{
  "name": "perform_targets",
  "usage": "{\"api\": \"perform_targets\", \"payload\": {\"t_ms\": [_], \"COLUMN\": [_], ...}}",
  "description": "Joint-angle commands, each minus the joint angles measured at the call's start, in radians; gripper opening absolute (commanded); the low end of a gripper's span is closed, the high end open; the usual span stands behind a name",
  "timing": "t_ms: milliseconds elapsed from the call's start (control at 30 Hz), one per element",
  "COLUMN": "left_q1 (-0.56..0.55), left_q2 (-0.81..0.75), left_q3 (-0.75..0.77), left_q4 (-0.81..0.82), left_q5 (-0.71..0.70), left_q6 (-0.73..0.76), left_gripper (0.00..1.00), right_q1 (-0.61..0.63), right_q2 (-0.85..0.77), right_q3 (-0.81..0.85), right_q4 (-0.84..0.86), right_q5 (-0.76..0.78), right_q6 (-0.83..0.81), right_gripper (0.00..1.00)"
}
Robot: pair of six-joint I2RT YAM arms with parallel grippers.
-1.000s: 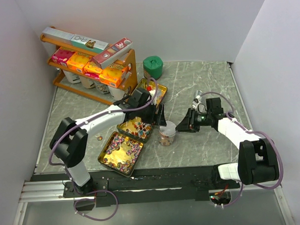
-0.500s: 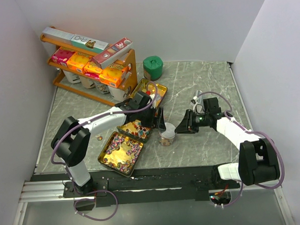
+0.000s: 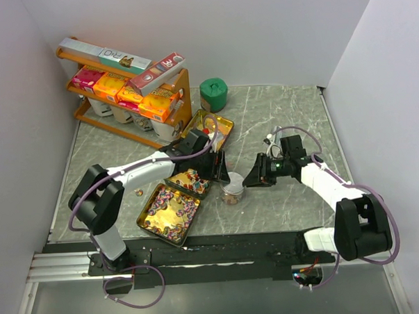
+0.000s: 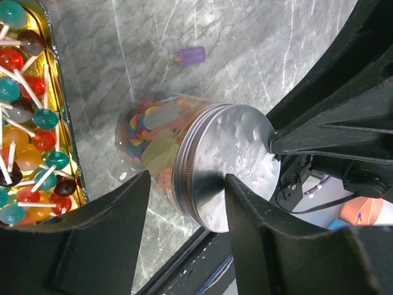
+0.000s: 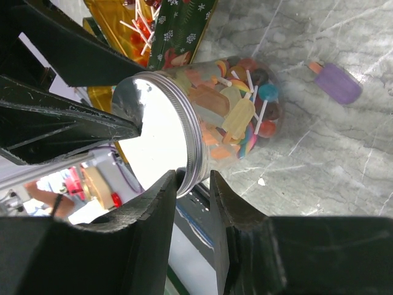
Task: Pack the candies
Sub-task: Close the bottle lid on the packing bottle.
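- One clear jar (image 3: 232, 191) with one silver lid (image 4: 227, 166), near the middle of the table (image 3: 284, 112).
- Three gold tins: one (image 3: 169, 213) by the near edge, one (image 3: 190, 181) just behind it, one (image 3: 209, 126) further back.
- Candies (image 3: 171, 204) in the tins and jar: too many to count.
- One loose purple candy (image 4: 190, 56) on the table.
- One green tub (image 3: 213, 94) at the far edge.
- One orange rack (image 3: 184, 88) in the far left corner.
- Two long boxes (image 3: 101, 54) on top of the rack. The small boxes (image 3: 110, 83) below them cannot be counted exactly.

Plain white walls (image 3: 259, 29), grey marbled tabletop (image 3: 284, 112), orange wooden shelf rack (image 3: 184, 95) far left
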Motion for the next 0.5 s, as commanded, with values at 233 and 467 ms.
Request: {"api": "perform_targets", "payload": {"t_ms": [233, 467], "left_q1": [-0.007, -0.005], "left_q2": [-0.033, -0.036], "left_q3": [-0.083, -0.109], "left_q4": [0.024, 0.035], "left_q5": [-0.010, -0.016], "left_q6": [-0.028, -0.023], "left_gripper": [0.53, 0.58], "right_q1": [0.087, 0.156], "right_q2": [-0.088, -0.130], "right_q3": [0.035, 0.025], "right_q4": [-0.104, -0.138], "right_q5": [0.172, 0.219], "right_q6": [-0.054, -0.028], "right_gripper": [0.39, 0.59]}}
